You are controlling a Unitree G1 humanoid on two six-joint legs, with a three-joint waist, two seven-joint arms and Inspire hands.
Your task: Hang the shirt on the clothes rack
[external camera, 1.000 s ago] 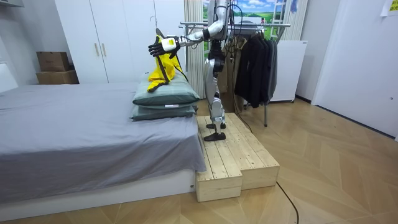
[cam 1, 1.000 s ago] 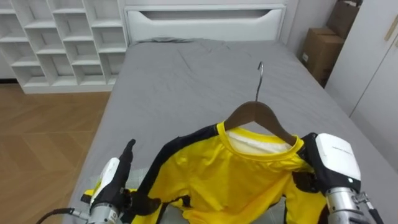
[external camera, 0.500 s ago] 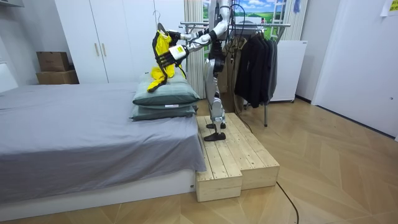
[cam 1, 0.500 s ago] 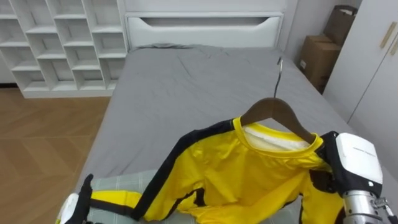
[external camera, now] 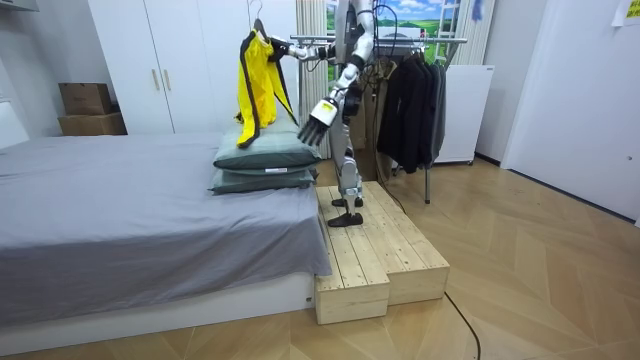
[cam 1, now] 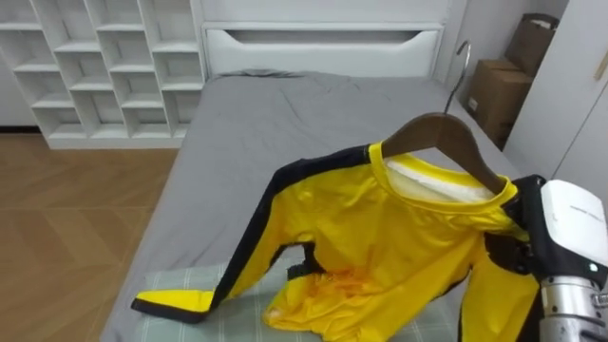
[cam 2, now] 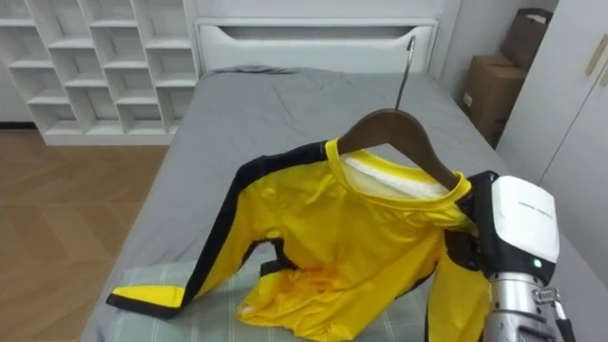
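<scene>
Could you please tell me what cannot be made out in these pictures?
Hanger ends: eye views, covered by the shirt.
Shirt's right sleeve end: eye views, cut off by the bottom edge, beside the right hand.
Rack rail: room view, partly behind the robot.

the yellow shirt (cam 2: 351,247) covers both ends of the wooden hanger (cam 2: 385,122) and the front of the right hand (cam 2: 513,228) at its shoulder, while its near sleeve and the hand's wrist run off the picture's bottom edge.
</scene>
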